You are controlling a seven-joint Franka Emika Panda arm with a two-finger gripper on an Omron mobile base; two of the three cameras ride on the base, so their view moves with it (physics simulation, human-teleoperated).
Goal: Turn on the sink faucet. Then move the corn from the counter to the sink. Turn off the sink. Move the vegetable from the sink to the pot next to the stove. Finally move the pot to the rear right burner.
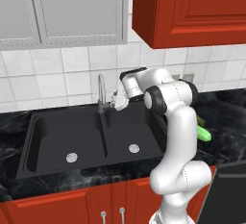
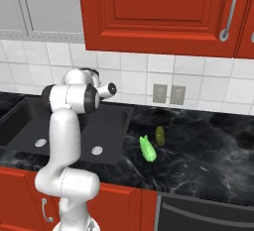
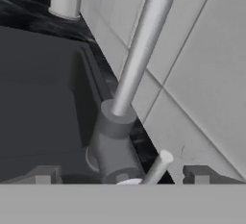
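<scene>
Faucet (image 1: pixel 101 93) comes first in the task: a slim grey metal spout arching up from a squat cylindrical base at the back of the sink (image 1: pixel 48 136), on the divider between its two basins. In the hand view a thin pale lever (image 3: pixel 158 166) juts from that base, low between the fingertips. The hand (image 1: pixel 116 101) hovers just beside the faucet base on its right, jaws spread as wide as they go and holding nothing; I judge it is lined up there to nudge the lever and start the water, a step not yet done, since no stream shows.

Outward from there, the sink is a matte black double basin with a small round metal drain in each bowl, sunk into a glossy black marbled bench (image 2: pixel 198 141). The corn (image 2: pixel 147 148), a bright green, tapered husk shape, lies on the bench well to the right of the sink, with a darker olive-green vegetable (image 2: pixel 159 135) just beside it. Pale square tiles back the wall, and red panelled cabinets hang above.
</scene>
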